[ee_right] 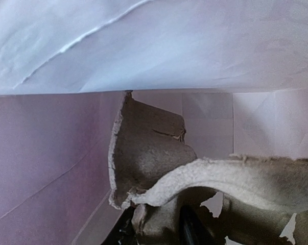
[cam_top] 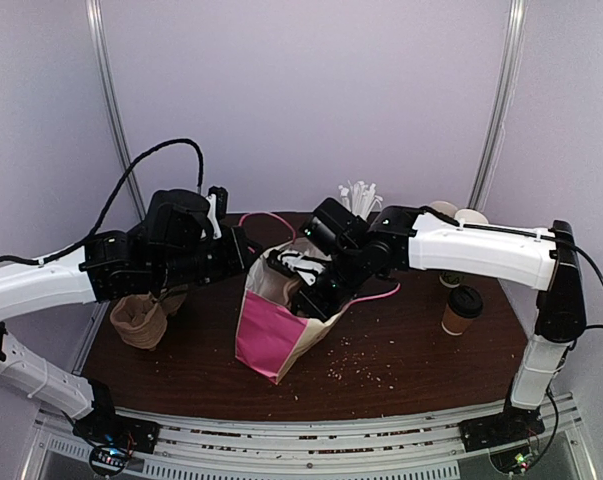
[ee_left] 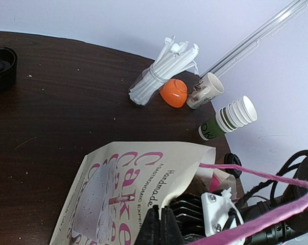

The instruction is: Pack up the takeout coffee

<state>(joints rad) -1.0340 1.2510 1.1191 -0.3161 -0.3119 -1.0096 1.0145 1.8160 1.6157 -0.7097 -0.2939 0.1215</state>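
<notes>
Looking down from the top camera, the takeout coffee (cam_top: pixel 461 310) stands upright and lidded on the table (cam_top: pixel 401 370), well to the right of the paper bag (cam_top: pixel 276 335). Neither arm touches it. The packing proper is therefore not done: the cup is outside the bag and has yet to be gripped, lifted and lowered in. The right gripper (cam_top: pixel 311 287) reaches down into the bag's mouth. The left gripper (cam_top: pixel 239 252) sits at the bag's left rim, and its opening cannot be read here.

From the left wrist, the left gripper's (ee_left: pixel 161 227) fingers are pressed together at the bag's printed rim, seemingly pinching it to hold the mouth apart. A dark rounded edge just beyond the bag's far rim may be the coffee's lid.

From the right wrist, inside the bag, the right gripper (ee_right: pixel 158 230) is narrowed onto the wall of a pulp cup carrier (ee_right: pixel 148 153), clamping it between its fingers. Seating the carrier looks like the step in hand. The coffee does not show here.
</notes>
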